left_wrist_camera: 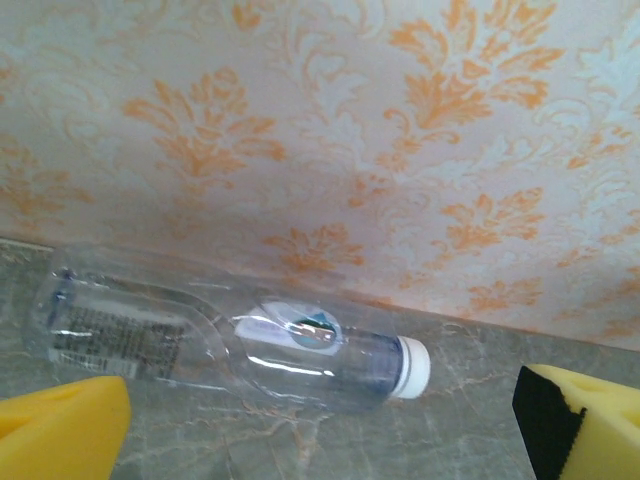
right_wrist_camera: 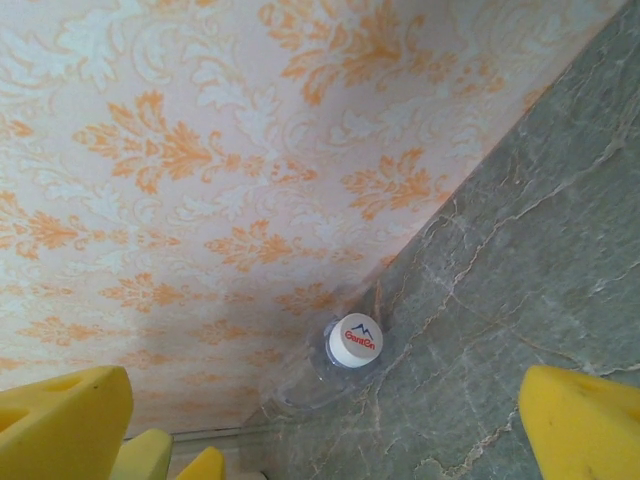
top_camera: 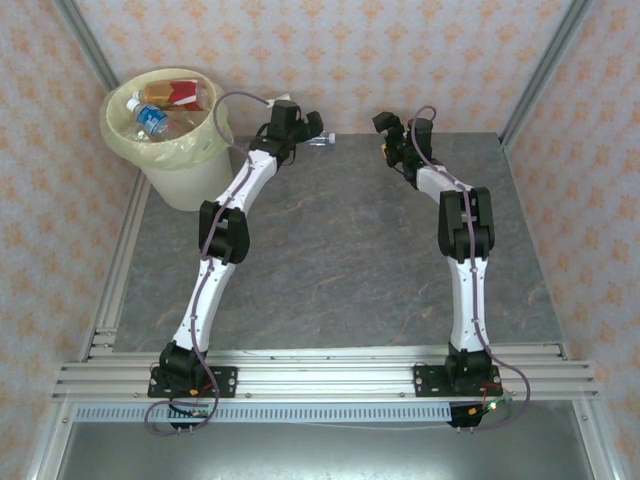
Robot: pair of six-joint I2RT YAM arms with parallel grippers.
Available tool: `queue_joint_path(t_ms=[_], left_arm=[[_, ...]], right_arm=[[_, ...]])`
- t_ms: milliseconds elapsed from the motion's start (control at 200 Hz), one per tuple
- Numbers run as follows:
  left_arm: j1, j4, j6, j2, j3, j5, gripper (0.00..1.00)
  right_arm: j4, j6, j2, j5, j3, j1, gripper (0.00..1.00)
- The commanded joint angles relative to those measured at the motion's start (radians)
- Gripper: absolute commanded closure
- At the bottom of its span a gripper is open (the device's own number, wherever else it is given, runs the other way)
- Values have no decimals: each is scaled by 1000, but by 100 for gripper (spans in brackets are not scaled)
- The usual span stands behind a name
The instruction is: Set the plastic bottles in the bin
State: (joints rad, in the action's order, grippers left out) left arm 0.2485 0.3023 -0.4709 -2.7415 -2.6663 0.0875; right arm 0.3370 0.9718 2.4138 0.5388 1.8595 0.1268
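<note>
At the foot of the patterned wall (left_wrist_camera: 400, 150), a clear bottle (left_wrist_camera: 200, 335) with a white cap lies on its side on the grey tabletop (left_wrist_camera: 450, 430). The left fingers (left_wrist_camera: 60, 430) hang before it, spread wide and gripping nothing. The bottle (right_wrist_camera: 355, 340), its white cap lettered in red, lies against the wall. The right fingers (right_wrist_camera: 585, 425) are near it, wide apart and empty. The bin (top_camera: 185, 175) stands by that wall with several bottles (top_camera: 165, 95) inside.

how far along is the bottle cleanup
Several bottles already lie in the bin. Nothing is gripped: the open left gripper faces a clear bottle lying by the wall, the right gripper open too. That bottle is what's left on the table.
</note>
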Motion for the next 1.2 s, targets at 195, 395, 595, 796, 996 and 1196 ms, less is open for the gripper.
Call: queue_joint_path(t_ms=[195,395,595,796,996,1196], left_arm=[[-35,-55,21,-78,-70,-143,0],[-81,-42,-79,-95,-72,-216,0],[-101,-102,-93,-177,-154,-69,0],[-112,-223,-208,-248,-156,14,0],[-119,-349,-324,-318,-189,58,0],[-119,-403,-329,-324,-193,145,0]], right_arm=[[-9,-40,10,1,29,7,1],[-13,-62,-19,11,-26,8,1],[-16,-82,-32,13,-59,10,1],[11,-87,-1,40,-29,20,1],[23,-138,8,64,-7,27,1],[57,-146,30,72,-3,33,1]])
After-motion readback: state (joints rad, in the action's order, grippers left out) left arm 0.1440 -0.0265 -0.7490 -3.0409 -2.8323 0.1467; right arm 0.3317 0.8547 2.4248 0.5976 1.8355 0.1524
